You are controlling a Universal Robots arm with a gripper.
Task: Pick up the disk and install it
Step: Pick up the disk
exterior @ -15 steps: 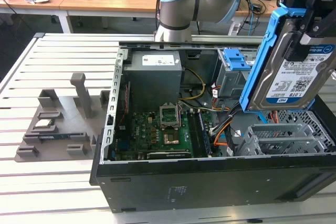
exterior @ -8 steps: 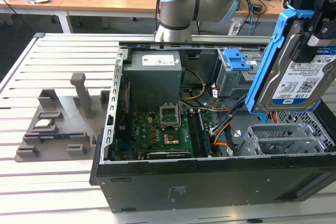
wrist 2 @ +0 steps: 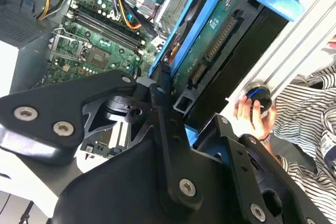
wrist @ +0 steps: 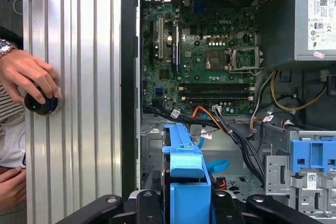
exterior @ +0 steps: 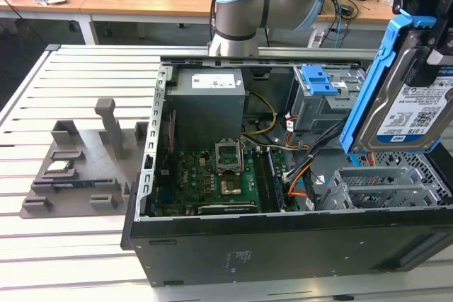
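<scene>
The disk (exterior: 414,107), a silver drive with a white-and-blue label in a bright blue frame, hangs upright over the open computer case (exterior: 283,245), at the exterior view's right above the grey drive cage (exterior: 379,185). My black gripper (exterior: 427,47) is shut on it from above. In the second wrist view the disk (wrist 2: 220,40) sits between my fingers (wrist 2: 159,90) with its connector edge showing, gripper (wrist 2: 189,106). In the first wrist view the blue frame of the disk (wrist: 186,182) stands between the jaws of the gripper (wrist: 188,207), above cables and the case floor.
Inside the case lie the motherboard (exterior: 219,175), power supply (exterior: 209,100), a blue-latched bay (exterior: 318,83) and loose cables (wrist: 236,129). A grey fixture (exterior: 78,167) holding a small chip sits at the exterior view's left on the slatted table (exterior: 71,83). A person's hand (wrist: 29,74) grips a black knob beside the case.
</scene>
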